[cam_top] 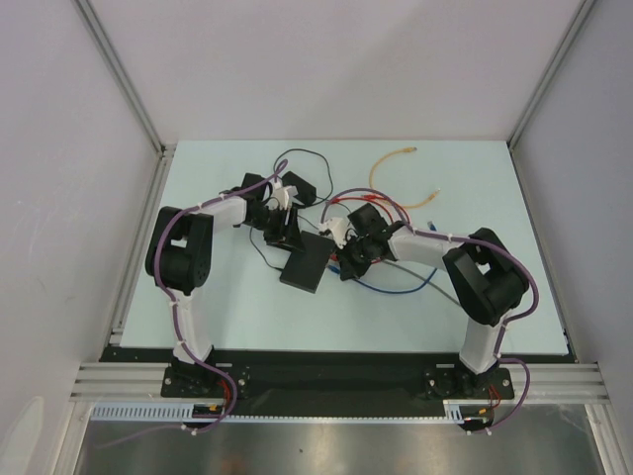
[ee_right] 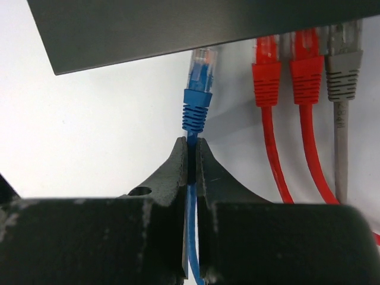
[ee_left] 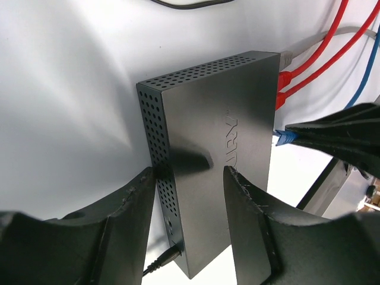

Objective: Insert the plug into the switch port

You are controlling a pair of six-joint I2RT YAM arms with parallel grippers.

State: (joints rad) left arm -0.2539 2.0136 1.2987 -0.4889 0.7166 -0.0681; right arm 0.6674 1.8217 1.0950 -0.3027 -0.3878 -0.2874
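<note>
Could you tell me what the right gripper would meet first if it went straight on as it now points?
The black switch: the blue plug carried by the right gripper leads, its tip apparently at the port edge, though depth is unclear.

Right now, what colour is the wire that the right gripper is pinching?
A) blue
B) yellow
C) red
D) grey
A: in the right wrist view the right gripper is shut on the blue cable, while the red plugs and the grey plug sit at the edge of the switch.
</note>
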